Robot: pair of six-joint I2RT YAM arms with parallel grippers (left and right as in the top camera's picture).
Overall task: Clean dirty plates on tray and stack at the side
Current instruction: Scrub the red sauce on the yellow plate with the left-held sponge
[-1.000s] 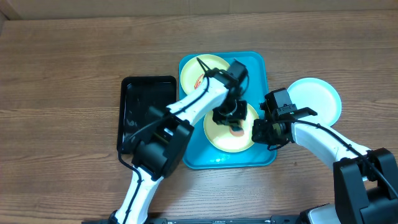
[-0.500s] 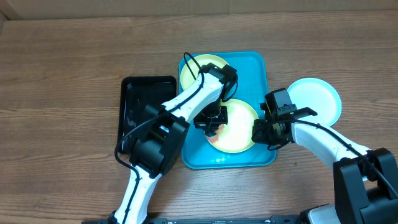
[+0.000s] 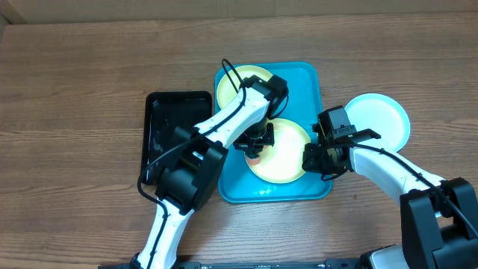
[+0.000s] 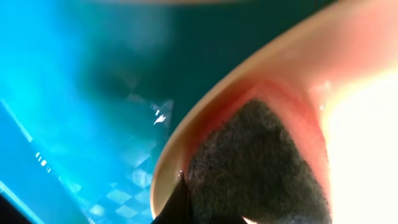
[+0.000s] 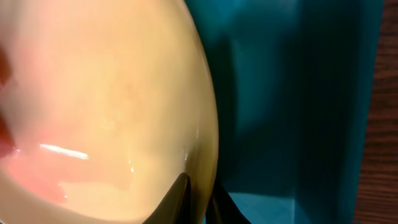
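Left gripper (image 3: 254, 146), clamped on dark sponge (image 4: 258, 168), pressed to near yellow-green plate (image 3: 287, 158) on turquoise tray (image 3: 308, 82); right gripper (image 3: 311, 161) pinching its right rim.

Two yellow-green plates (image 3: 287, 157), one blue plate (image 3: 381, 119), one turquoise tray (image 3: 308, 78), one black tray (image 3: 168, 119), one sponge (image 4: 255, 162).
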